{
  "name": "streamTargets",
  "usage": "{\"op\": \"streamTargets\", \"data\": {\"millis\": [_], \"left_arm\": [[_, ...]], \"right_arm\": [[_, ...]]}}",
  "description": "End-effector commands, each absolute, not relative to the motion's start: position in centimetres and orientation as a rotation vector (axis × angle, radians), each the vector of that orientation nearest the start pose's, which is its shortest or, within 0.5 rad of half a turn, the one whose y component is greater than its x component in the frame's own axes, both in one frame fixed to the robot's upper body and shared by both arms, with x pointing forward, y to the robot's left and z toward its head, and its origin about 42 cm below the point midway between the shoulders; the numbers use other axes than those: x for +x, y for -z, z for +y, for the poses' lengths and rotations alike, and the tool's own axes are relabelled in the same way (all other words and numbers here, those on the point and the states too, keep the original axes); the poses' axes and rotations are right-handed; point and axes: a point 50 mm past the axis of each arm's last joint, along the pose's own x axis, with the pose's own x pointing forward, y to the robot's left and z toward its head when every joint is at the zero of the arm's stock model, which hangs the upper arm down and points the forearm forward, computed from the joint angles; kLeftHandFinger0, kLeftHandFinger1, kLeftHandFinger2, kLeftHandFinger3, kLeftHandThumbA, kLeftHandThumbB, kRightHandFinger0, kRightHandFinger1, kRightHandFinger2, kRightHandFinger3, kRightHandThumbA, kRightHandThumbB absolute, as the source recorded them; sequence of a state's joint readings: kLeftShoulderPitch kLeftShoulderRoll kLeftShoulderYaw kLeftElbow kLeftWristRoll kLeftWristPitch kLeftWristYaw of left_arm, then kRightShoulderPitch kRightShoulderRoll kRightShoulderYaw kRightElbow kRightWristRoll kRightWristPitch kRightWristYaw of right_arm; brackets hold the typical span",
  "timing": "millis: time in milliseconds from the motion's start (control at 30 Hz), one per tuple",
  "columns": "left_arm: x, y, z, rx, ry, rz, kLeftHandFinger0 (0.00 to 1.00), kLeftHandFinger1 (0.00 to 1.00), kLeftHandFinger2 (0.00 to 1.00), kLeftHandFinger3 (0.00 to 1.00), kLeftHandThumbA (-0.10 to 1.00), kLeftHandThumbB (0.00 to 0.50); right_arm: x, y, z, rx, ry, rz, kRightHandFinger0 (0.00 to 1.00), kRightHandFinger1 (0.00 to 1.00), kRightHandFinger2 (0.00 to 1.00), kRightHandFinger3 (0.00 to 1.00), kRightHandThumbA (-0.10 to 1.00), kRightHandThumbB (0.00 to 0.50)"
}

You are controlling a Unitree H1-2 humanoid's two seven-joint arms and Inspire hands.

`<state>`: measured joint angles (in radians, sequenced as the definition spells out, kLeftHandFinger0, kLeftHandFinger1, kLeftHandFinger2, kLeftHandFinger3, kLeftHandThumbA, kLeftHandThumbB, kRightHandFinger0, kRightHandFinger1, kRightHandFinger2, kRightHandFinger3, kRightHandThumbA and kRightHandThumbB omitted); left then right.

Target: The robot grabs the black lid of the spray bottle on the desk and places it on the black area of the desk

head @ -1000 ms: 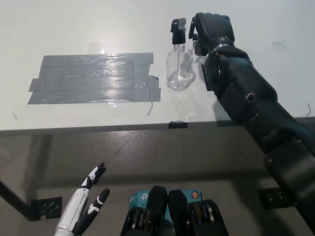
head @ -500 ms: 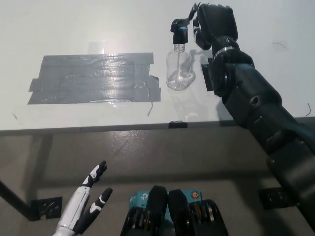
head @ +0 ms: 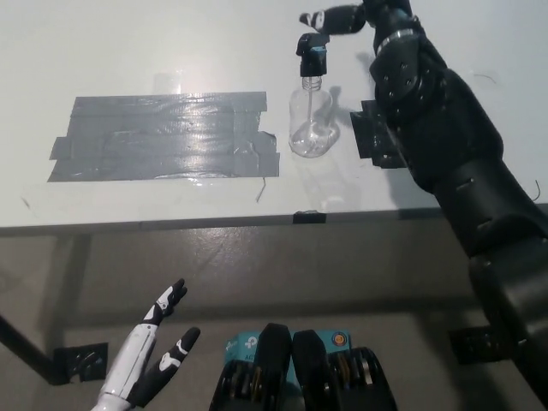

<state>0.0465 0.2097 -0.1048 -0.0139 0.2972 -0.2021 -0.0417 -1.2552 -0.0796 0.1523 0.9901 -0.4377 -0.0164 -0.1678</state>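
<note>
Right hand at the spray bottle's black lid

The black right hand [head: 360, 15] is up at the far edge of the view, fingers [head: 330, 18] stretched out over the black lid [head: 312, 53], which sits on top of the clear spray bottle [head: 312, 120] standing upright on the white desk [head: 128, 43]. Whether those fingers actually grip the lid, I cannot tell. The black area [head: 163, 137], a patch of dark tape, lies just beside the bottle, on its right. Down at lower left, below the desk edge, the white left hand [head: 154, 355] rests with fingers spread, holding nothing.
</note>
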Motion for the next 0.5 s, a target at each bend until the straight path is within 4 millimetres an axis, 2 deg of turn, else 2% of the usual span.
{"op": "streamTargets", "data": {"millis": [0, 100, 200, 300, 467], "left_arm": [[26.2, -10.8, 24.5, 0.505, 0.202, -0.2, 1.0, 1.0, 1.0, 1.0, 0.94, 0.151], [25.9, -10.6, 24.5, 0.489, 0.205, -0.195, 1.0, 1.0, 1.0, 1.0, 0.92, 0.146], [25.9, -10.7, 24.4, 0.499, 0.202, -0.181, 1.0, 1.0, 1.0, 1.0, 0.94, 0.167], [26.0, -10.9, 24.3, 0.477, 0.184, -0.184, 1.0, 1.0, 1.0, 1.0, 0.91, 0.176], [26.0, -11.0, 24.1, 0.502, 0.203, -0.193, 1.0, 1.0, 1.0, 1.0, 0.93, 0.158]], "right_arm": [[56.9, -43.1, -7.4, -0.658, -0.165, -0.428, 1.0, 1.0, 1.0, 1.0, 0.91, 0.5], [56.9, -42.3, -6.7, -0.681, -0.18, -0.396, 1.0, 1.0, 1.0, 1.0, 0.92, 0.5], [57.2, -41.7, -5.9, -0.726, -0.196, -0.356, 1.0, 1.0, 1.0, 1.0, 0.92, 0.5], [57.6, -41.0, -5.5, -0.742, -0.213, -0.302, 1.0, 1.0, 1.0, 1.0, 0.9, 0.5], [58.1, -39.4, -5.3, -0.849, -0.224, -0.235, 1.0, 1.0, 1.0, 1.0, 0.93, 0.5]]}}
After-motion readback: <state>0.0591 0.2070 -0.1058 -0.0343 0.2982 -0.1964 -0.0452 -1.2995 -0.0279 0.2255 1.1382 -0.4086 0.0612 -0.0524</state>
